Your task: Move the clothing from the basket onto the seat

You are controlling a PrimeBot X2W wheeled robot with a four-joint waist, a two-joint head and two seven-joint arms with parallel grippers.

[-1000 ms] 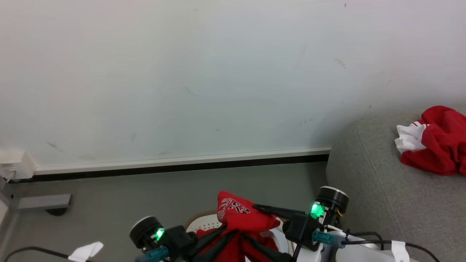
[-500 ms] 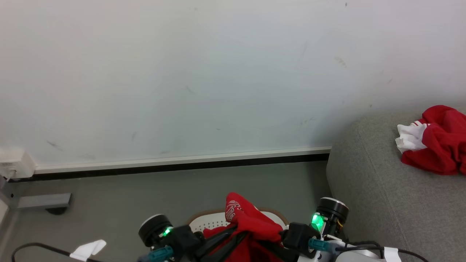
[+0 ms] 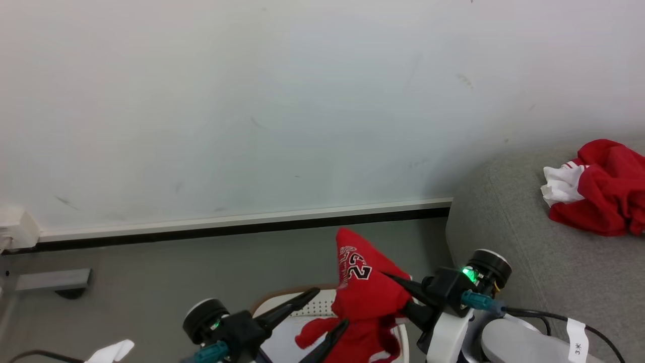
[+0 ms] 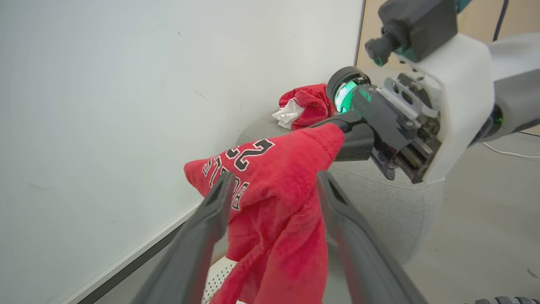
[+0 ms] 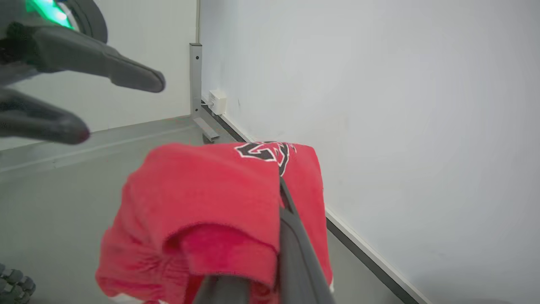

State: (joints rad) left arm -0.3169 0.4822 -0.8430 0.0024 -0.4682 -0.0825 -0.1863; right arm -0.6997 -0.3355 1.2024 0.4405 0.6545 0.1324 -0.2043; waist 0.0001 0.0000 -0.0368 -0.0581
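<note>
A red jersey (image 3: pixel 365 287) printed with a black 23 hangs above the cream-white basket (image 3: pixel 312 305), whose brown rim shows at the bottom. My right gripper (image 3: pixel 398 290) is shut on the jersey's upper edge, and the cloth drapes over its fingers (image 5: pixel 291 232). My left gripper (image 3: pixel 331 307) is open just left of the cloth, its two fingers (image 4: pixel 211 211) spread either side of the hanging jersey (image 4: pixel 274 198) without pinching it. The grey sofa (image 3: pixel 529 262) stands at the right. On it lies another red garment with white trim (image 3: pixel 599 191).
A pale wall with a dark baseboard (image 3: pixel 242 229) runs behind the basket. A white socket box (image 3: pixel 15 229) and a grey bracket (image 3: pixel 50 278) sit at the far left. A white tag is on my left arm's cable, above the grey floor.
My left gripper has opened and let go of the jersey. My right gripper has closed on the jersey. The view shifted slightly.
</note>
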